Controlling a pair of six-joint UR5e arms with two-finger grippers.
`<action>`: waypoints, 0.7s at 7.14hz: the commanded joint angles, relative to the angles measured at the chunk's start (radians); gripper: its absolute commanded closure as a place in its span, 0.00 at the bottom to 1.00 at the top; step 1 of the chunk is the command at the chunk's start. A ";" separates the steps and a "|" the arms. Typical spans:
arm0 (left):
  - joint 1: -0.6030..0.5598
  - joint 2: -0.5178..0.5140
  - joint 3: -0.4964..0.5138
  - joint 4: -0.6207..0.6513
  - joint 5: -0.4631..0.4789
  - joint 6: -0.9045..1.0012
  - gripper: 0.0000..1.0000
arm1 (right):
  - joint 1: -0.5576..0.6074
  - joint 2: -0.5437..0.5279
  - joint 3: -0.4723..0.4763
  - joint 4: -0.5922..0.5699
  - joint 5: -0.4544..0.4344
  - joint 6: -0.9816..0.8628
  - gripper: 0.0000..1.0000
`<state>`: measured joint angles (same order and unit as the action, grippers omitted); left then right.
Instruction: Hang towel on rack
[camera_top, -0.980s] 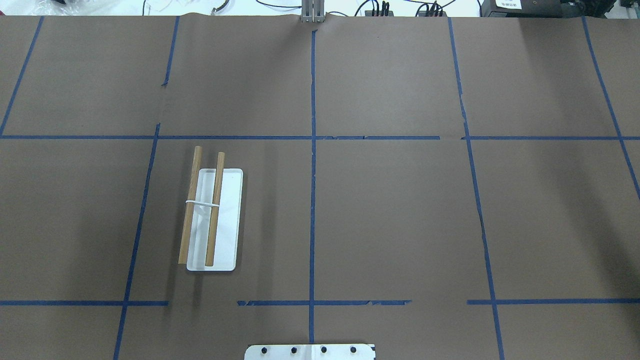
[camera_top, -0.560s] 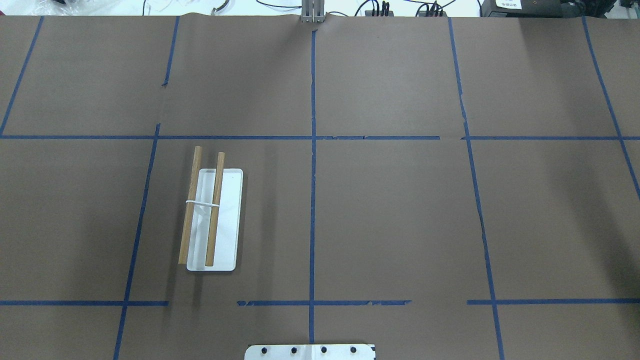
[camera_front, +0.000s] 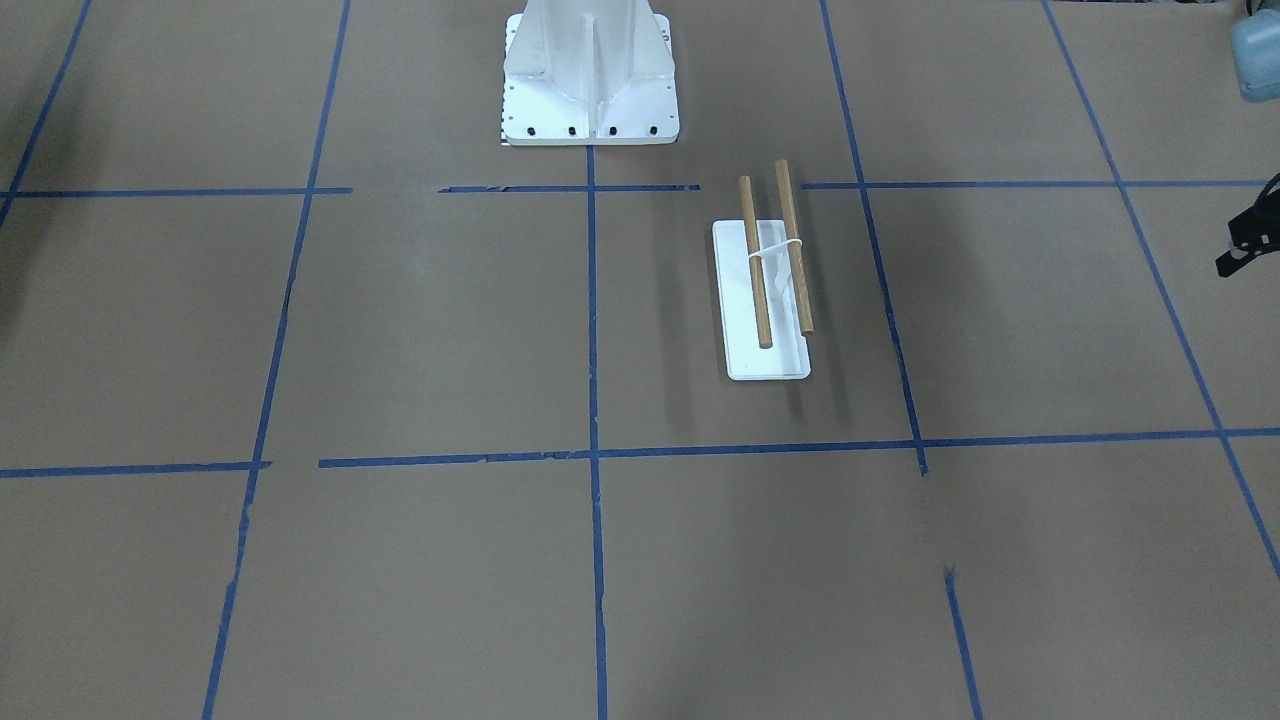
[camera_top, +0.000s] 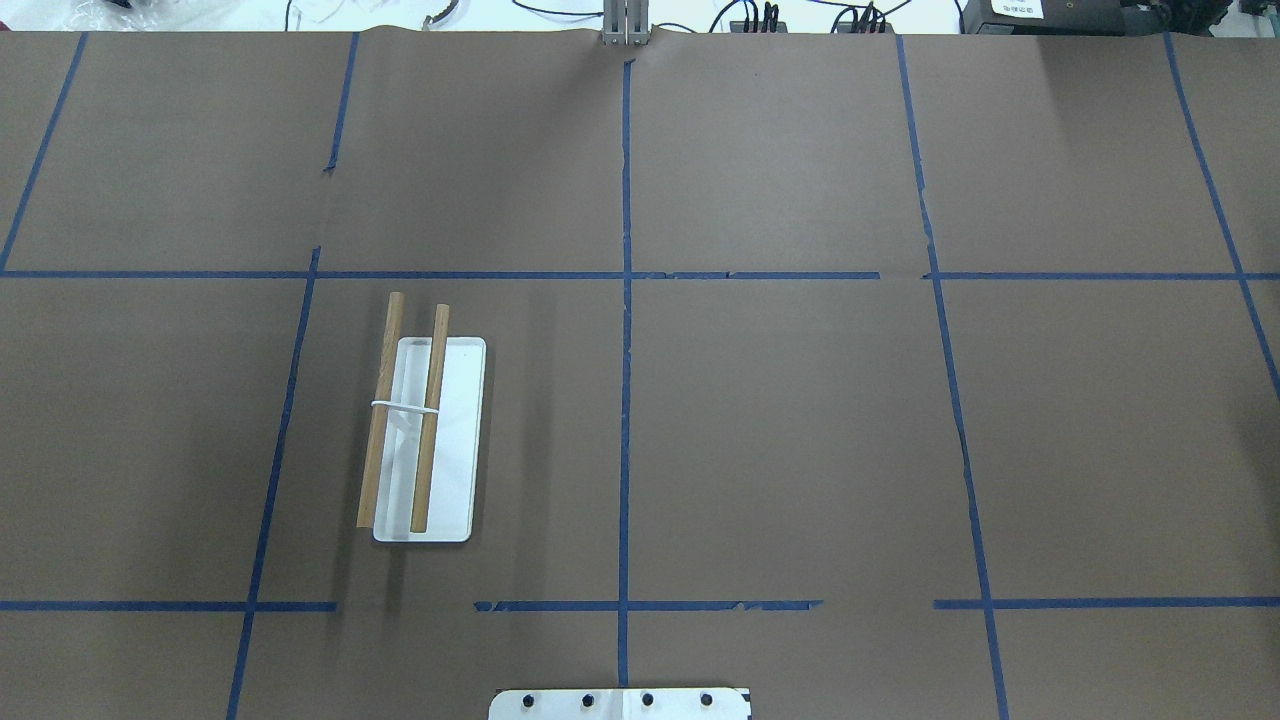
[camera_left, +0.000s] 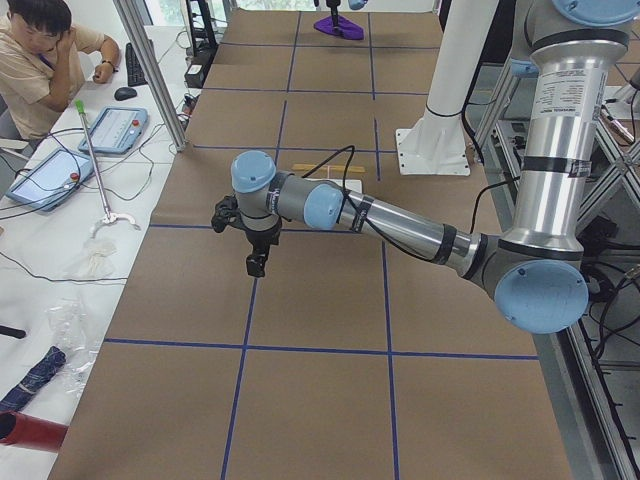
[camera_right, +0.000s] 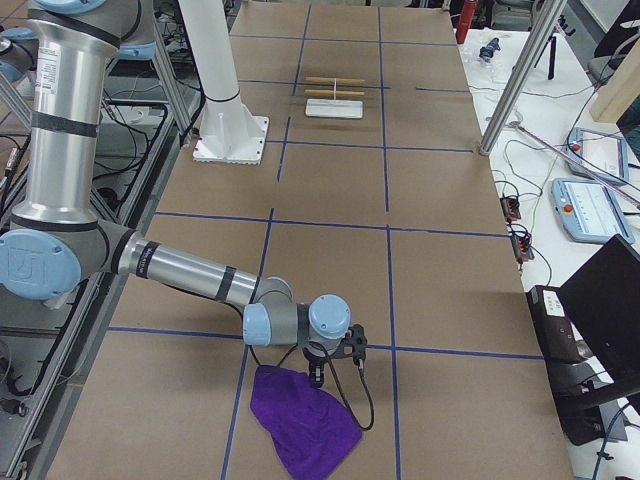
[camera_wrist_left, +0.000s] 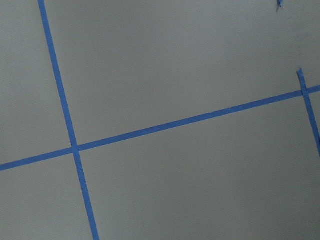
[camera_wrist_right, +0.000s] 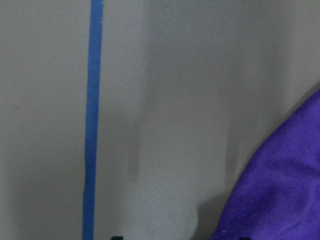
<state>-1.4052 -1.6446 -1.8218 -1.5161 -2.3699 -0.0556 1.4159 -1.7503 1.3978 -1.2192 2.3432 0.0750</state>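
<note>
1. The towel (camera_right: 300, 425), a soft, rumpled deep-purple cloth, lies on the brown paper (camera_right: 440, 290) at the robot's right end. Its long axis slants away from the right gripper (camera_right: 318, 378) at its edge.
2. The rack (camera_top: 428, 440) has 2 round wooden dowels (camera_top: 432, 420) parallel over a flat white base (camera_top: 462, 450), well apart from the towel.
3. The right gripper is not clenched; I cannot tell whether the left gripper (camera_left: 256, 266) is clenched.

The left arm (camera_left: 400, 222) stretches out low and nearly level, the left gripper (camera_left: 257, 262) pointing down. The right arm (camera_right: 190, 272) lies likewise, the right gripper (camera_right: 318, 376) pointing down. The right gripper's fingers are apart.
</note>
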 joint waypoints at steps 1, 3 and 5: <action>0.000 0.000 -0.001 -0.001 0.000 -0.001 0.00 | 0.000 -0.006 -0.034 0.013 -0.002 0.034 0.29; 0.000 0.002 -0.002 -0.001 0.000 -0.001 0.00 | 0.001 -0.024 -0.036 0.013 -0.001 0.035 0.80; 0.000 0.003 -0.004 -0.001 0.000 0.000 0.00 | 0.001 -0.020 -0.034 0.015 0.001 0.025 1.00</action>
<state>-1.4051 -1.6420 -1.8243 -1.5171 -2.3700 -0.0565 1.4172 -1.7712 1.3625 -1.2048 2.3425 0.1064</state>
